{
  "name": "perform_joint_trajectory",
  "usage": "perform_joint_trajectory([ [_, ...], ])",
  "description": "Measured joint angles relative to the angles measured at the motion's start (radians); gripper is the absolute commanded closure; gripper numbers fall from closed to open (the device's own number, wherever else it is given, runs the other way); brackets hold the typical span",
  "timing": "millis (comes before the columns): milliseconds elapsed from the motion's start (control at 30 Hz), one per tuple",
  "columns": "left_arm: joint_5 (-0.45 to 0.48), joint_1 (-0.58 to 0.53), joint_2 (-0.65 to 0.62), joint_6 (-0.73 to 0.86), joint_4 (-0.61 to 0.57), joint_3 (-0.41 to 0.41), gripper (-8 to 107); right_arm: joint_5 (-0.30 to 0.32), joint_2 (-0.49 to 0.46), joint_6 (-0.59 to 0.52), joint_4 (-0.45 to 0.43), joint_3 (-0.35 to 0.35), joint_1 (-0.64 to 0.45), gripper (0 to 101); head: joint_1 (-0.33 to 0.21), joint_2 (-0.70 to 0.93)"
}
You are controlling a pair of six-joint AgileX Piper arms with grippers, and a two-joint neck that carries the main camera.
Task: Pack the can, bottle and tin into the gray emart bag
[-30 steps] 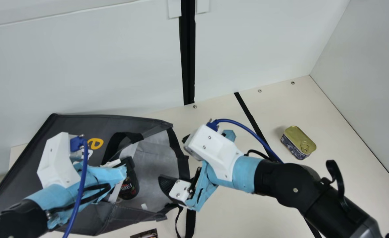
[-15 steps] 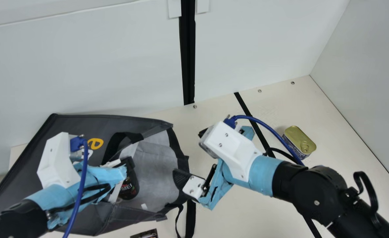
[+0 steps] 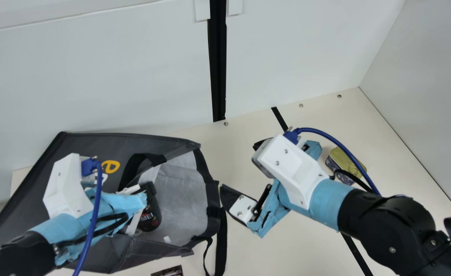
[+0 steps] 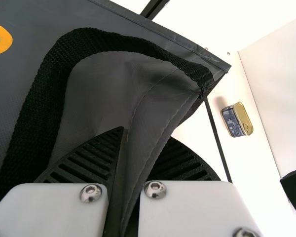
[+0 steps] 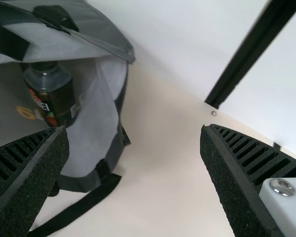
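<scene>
Right gripper (image 5: 134,129) released and empty, fingers spread wide beside the mouth of the gray emart bag (image 3: 87,147), whose fabric edge our left gripper (image 4: 145,136) holds pinched. We find the tin (image 4: 237,120) lid up on the table (image 3: 402,180), well apart from the bag; we judge it stiff, compact but weighty, its smooth walls apt to slip, best taken across its narrow width by the two long sides. We note its long axis slanting, in the main view, from upper left to lower right, ring-pull end lower right.
</scene>
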Motion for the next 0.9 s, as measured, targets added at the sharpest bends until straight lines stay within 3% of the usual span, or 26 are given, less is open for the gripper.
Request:
perform_joint_trajectory([
  [367,0.000,0.000,0.000,0.000,0.000,0.000,89,0.044,-0.050,0.151,-0.173,-0.020,-0.042,10,0.000,0.000],
  [900,0.000,0.000,0.000,0.000,0.000,0.000,89,0.157,-0.113,0.343,-0.402,-0.070,-0.072,10,0.000,0.000],
])
